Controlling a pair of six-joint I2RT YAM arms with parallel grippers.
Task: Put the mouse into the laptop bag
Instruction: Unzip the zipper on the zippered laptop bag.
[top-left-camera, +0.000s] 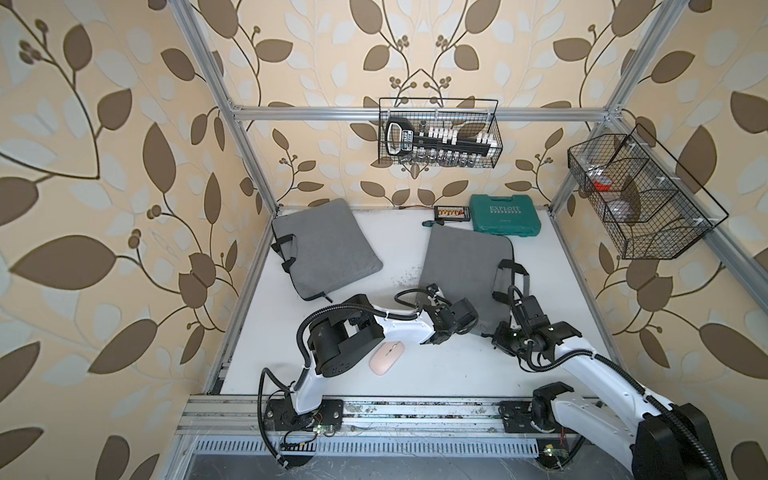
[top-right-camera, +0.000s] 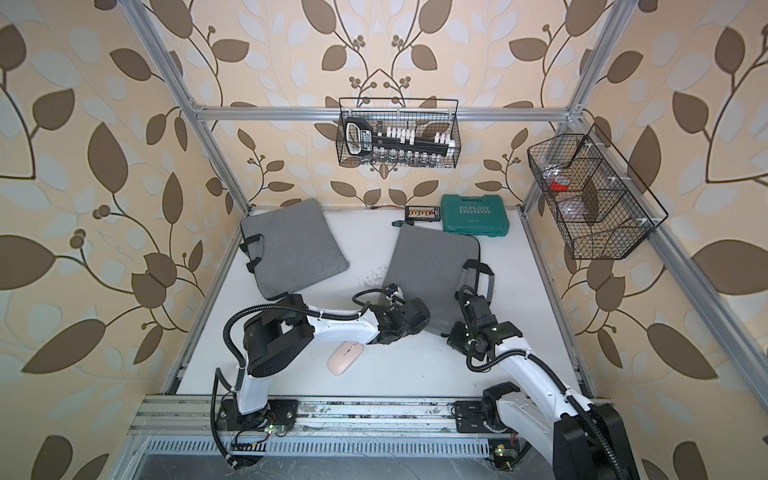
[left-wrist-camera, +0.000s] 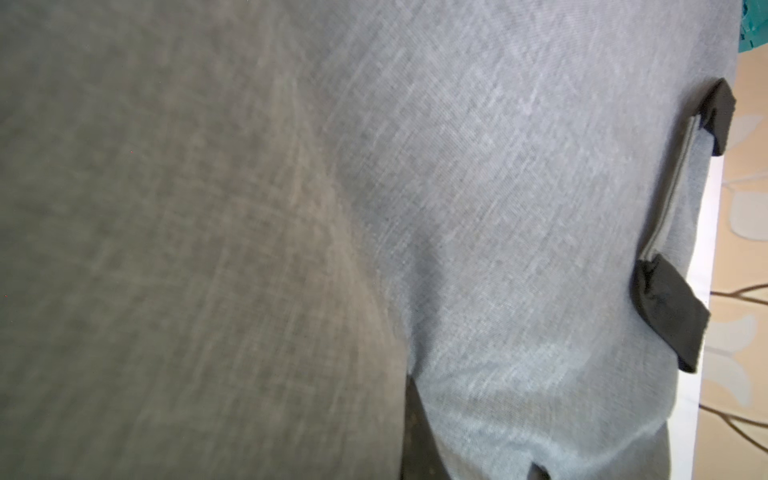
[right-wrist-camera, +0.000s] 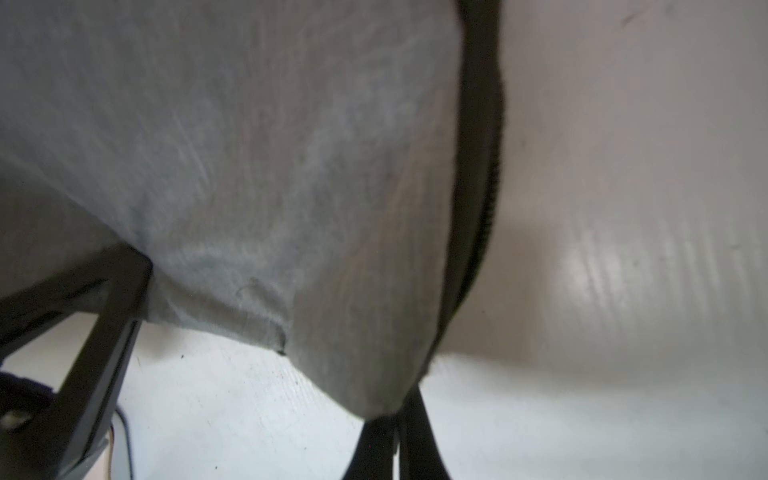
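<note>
The pink mouse (top-left-camera: 387, 357) (top-right-camera: 345, 358) lies flat on the white table beside my left arm, and nothing touches it. A grey laptop bag (top-left-camera: 465, 266) (top-right-camera: 432, 266) with black handles lies right of centre. Both grippers are at its near edge. My left gripper (top-left-camera: 476, 326) (top-right-camera: 428, 325) is shut on the bag's cloth; in the left wrist view grey fabric (left-wrist-camera: 519, 249) fills the frame around one dark finger (left-wrist-camera: 415, 440). My right gripper (top-left-camera: 492, 332) (right-wrist-camera: 397, 449) is shut on the bag's near corner (right-wrist-camera: 374, 374), a short way right of the left one.
A second grey bag (top-left-camera: 324, 245) lies at the back left. A green tool case (top-left-camera: 505, 218) and a small bit box (top-left-camera: 449, 212) stand along the back edge. Wire baskets hang on the back rail (top-left-camera: 440, 133) and the right frame (top-left-camera: 636, 195).
</note>
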